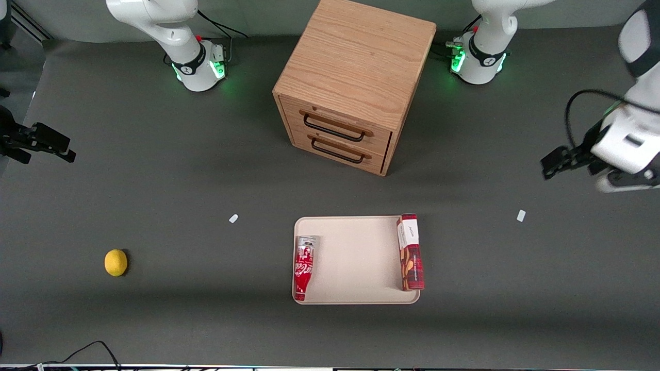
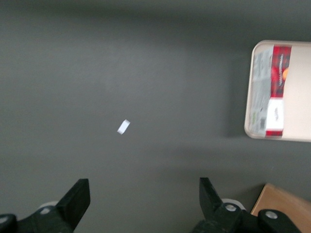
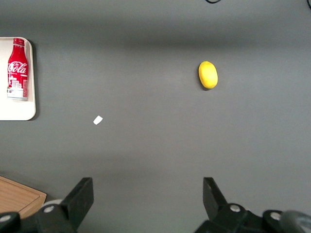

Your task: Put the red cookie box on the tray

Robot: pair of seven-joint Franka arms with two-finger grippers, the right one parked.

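The red cookie box lies flat on the tray, along the tray's edge toward the working arm's end, its white end panel pointing to the drawer cabinet. The left wrist view shows the box resting on the beige tray. My left gripper hangs above the bare table well off toward the working arm's end, apart from tray and box. In the wrist view the gripper is open, with only grey table between its fingers.
A red Coca-Cola bottle-shaped can lies on the tray's edge toward the parked arm. A wooden two-drawer cabinet stands farther from the camera than the tray. A lemon sits toward the parked arm's end. White tape marks lie on the table.
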